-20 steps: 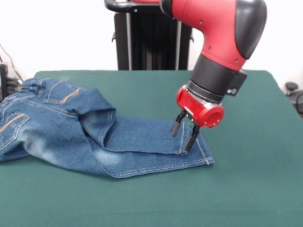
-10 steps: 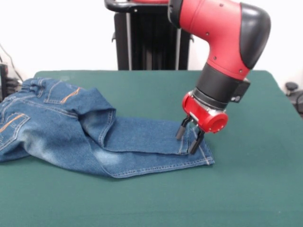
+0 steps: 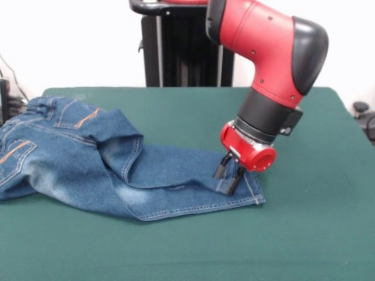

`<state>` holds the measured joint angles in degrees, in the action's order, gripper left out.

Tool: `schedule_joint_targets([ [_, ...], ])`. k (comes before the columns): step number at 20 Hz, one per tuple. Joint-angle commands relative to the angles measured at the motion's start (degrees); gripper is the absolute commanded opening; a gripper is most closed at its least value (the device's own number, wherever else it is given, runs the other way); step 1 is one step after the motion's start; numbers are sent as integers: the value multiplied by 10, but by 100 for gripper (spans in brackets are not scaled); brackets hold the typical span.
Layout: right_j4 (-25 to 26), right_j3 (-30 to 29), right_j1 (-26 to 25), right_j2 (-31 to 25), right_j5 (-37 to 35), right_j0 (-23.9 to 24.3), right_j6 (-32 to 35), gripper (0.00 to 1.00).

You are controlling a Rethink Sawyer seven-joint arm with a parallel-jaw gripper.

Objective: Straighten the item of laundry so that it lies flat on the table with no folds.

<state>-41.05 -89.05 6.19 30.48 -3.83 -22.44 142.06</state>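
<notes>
The item of laundry (image 3: 88, 158), a small pair of blue jeans, lies crumpled on the left half of the green table (image 3: 304, 234). Its waistband and orange-stitched pockets sit at the far left. One leg is folded over the other, and both run right to the cuffs. My gripper (image 3: 227, 178) is down on the upper leg's cuff near the table's middle. Its black fingers (image 3: 220, 170) are only partway closed, still apart and pressing on the denim. A small crease runs left from the pressed spot.
The jeans' left side reaches the table's left edge, where dark equipment (image 3: 4, 96) stands just off the table. Bare green felt surrounds the cuffs to the right and front.
My gripper has dropped lower onto the cuff and shifted slightly left. Its fingers have partly closed on the denim, and a crease has formed in the upper leg.
</notes>
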Motion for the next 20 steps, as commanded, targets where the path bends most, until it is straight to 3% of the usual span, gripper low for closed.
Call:
schedule_joint_targets([
  [1, -33, 9, -31, -94, 17, 2, 126, 0],
  [11, -29, -20, -8, -112, 32, 6, 136, 0],
  [16, -28, -92, 59, -125, 10, -18, 153, 0],
  [20, -30, -135, 118, -115, -50, -39, 150, 0],
])
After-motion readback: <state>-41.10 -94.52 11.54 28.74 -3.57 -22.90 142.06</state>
